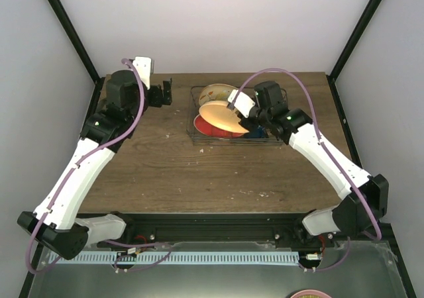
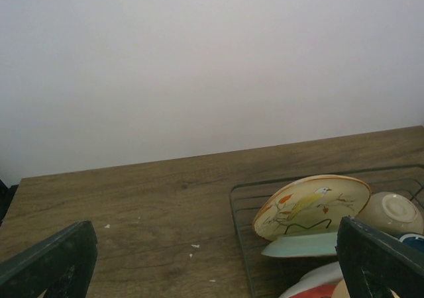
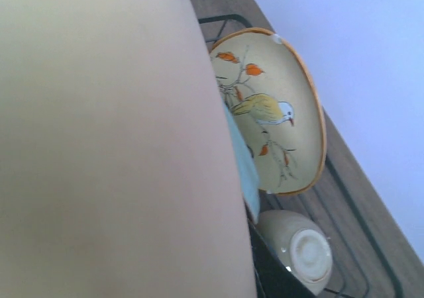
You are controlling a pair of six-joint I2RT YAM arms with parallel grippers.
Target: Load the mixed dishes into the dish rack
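Tan plate (image 1: 220, 115) hangs tilted over the dish rack (image 1: 192, 122) from above, right jaws clamped on its rim; stiff, slick, breakable, I judge. Left wrist shows left jaws spread, empty; right wrist shows plate.

the tan plate (image 3: 112, 146), blurred and cut off, hides most of the mint green plate (image 3: 246, 172).

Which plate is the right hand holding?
The tan plate, tilted above the dish rack; the bird-print plate, mint plate and red plate sit inside it.
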